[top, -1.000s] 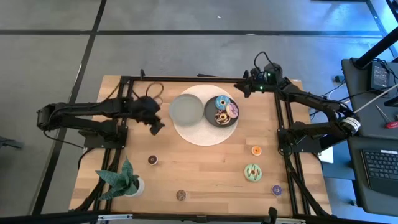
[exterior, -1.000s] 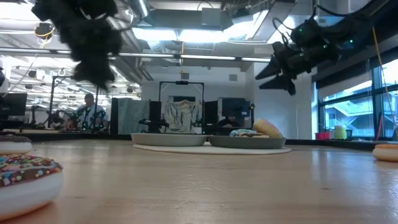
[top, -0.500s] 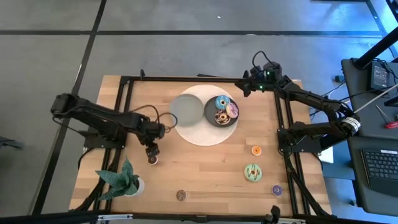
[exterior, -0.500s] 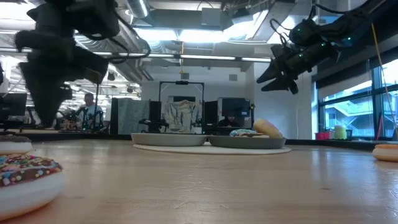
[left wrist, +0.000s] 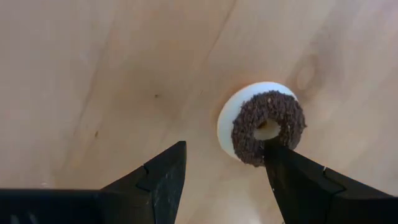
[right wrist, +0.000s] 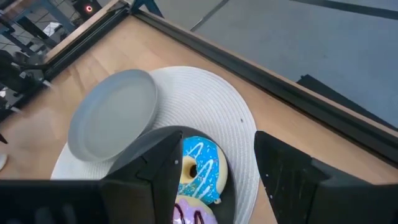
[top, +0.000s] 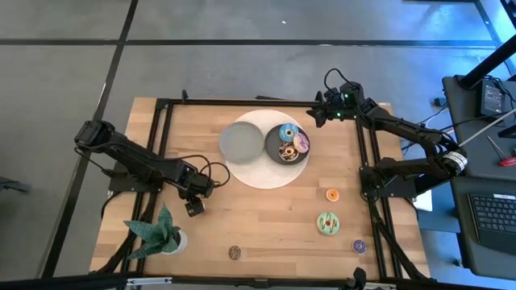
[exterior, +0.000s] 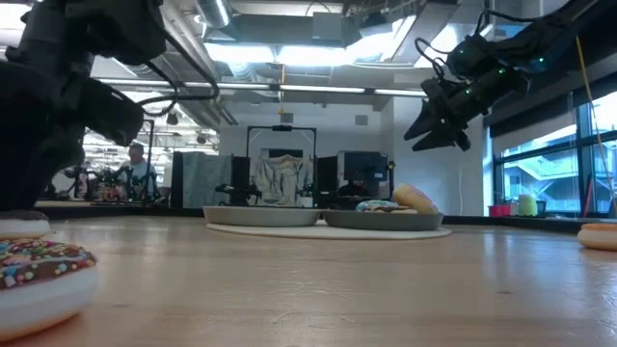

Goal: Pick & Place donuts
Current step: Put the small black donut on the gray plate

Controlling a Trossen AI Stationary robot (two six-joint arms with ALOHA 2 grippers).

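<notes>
Left gripper (left wrist: 225,169) lower — over brown donut (left wrist: 262,123)

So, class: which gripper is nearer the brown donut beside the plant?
Left. The left gripper hangs open directly over the brown donut; the right gripper waits across the table.

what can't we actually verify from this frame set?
- High view: the left gripper covers the brown donut; the left wrist view shows it, one finger overlapping its edge.
- Right wrist view: the right gripper's fingers hide most of the dark plate; only the blue donut shows clearly.
- Low view: the orange donut is cut off by the picture's edge.
</notes>
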